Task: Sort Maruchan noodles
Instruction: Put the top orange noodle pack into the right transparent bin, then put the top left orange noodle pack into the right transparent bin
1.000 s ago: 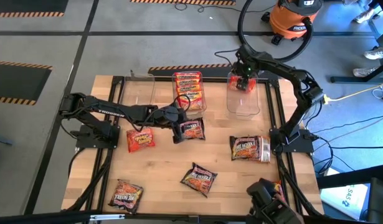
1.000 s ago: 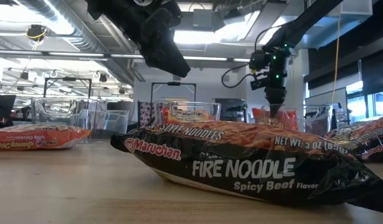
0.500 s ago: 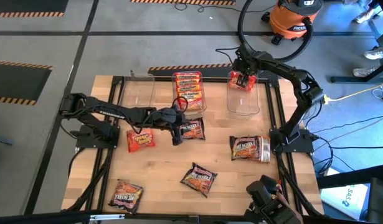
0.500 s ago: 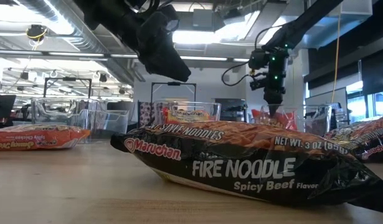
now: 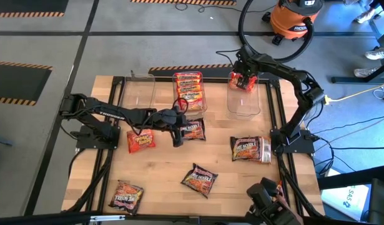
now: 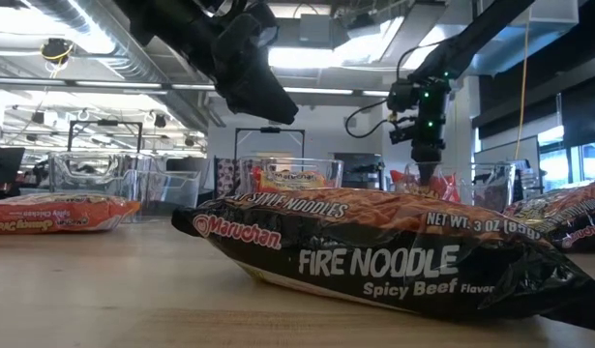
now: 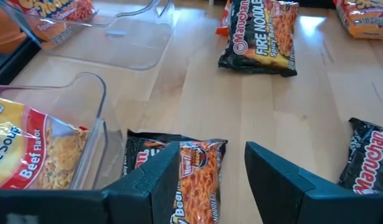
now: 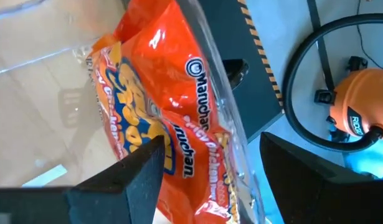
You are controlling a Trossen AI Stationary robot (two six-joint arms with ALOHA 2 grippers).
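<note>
Noodle packets are lying spread over the wooden table (image 5: 167, 175), and three clear tubs are standing along its far edge. The right tub (image 5: 244, 100) is taking in an orange packet (image 5: 243, 81), which is leaning against the tub's far wall, directly under the fingers of the right gripper (image 5: 244, 76). Those fingers are standing spread on either side of the packet's upper end, released and not pinching it, as the right wrist view is showing (image 8: 210, 162). The middle tub (image 5: 190, 92) is holding a stack of yellow packets (image 5: 188, 87), just beyond the left fingers. The left tub (image 5: 139, 94) is sitting further off to their side.

The left gripper (image 5: 179, 132) is hovering with its fingers apart over a dark packet (image 5: 193, 130); in the left wrist view that packet (image 7: 191, 180) is lying partly between the two fingers (image 7: 155, 186), on the table, not clamped. A red packet (image 5: 141, 140) is lying just behind the left fingers, beside the arm. Another dark packet (image 5: 250, 149) is resting well ahead of them toward the right arm's base. Two more dark packets are lying nearer the table's front edge, one in the middle (image 5: 199, 179) and one at the left corner (image 5: 125, 195). In the low view the middle one (image 6: 374, 261) is filling the foreground.
</note>
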